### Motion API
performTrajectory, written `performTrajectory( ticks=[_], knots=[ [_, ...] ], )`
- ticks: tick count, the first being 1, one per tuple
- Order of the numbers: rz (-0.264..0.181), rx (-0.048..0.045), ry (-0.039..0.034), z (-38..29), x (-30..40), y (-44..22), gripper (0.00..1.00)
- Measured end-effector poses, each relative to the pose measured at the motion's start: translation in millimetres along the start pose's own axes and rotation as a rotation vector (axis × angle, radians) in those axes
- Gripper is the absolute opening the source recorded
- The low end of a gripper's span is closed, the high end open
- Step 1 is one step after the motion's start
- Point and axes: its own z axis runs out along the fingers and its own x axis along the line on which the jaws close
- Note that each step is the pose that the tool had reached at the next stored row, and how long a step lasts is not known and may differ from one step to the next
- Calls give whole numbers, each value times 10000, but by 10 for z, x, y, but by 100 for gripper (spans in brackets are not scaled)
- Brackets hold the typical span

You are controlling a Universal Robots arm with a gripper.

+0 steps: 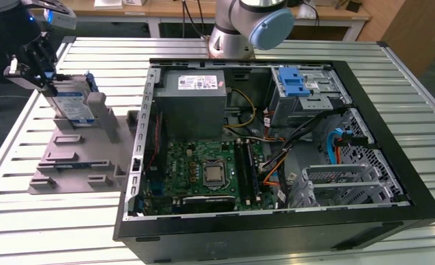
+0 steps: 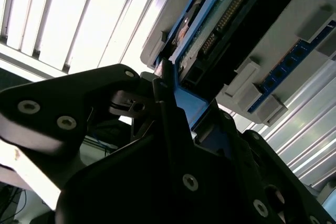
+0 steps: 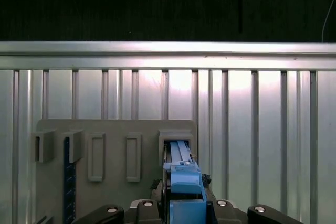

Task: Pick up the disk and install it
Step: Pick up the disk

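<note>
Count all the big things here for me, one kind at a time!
hard drive: 1
grey holder stand: 1
open computer case: 1
robot arm: 2
Total: 5

Open black computer case (image 1: 276, 234) lying flat on slatted metal table (image 1: 56, 226), grey power supply (image 1: 191, 107) inside, green motherboard (image 1: 195, 176) adjoining it, silver drive cage (image 1: 317, 99) with blue latch (image 1: 294, 83), loose coloured cables (image 1: 270, 165), grey moulded fixture (image 1: 78, 160) just beside the case at the exterior view's left.
</note>
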Motion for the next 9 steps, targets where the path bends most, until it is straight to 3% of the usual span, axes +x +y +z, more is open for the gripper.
performTrajectory(
  ticks=[9],
  knots=[
    [0, 4, -1, -50, -1, 0, 36]
  ],
)
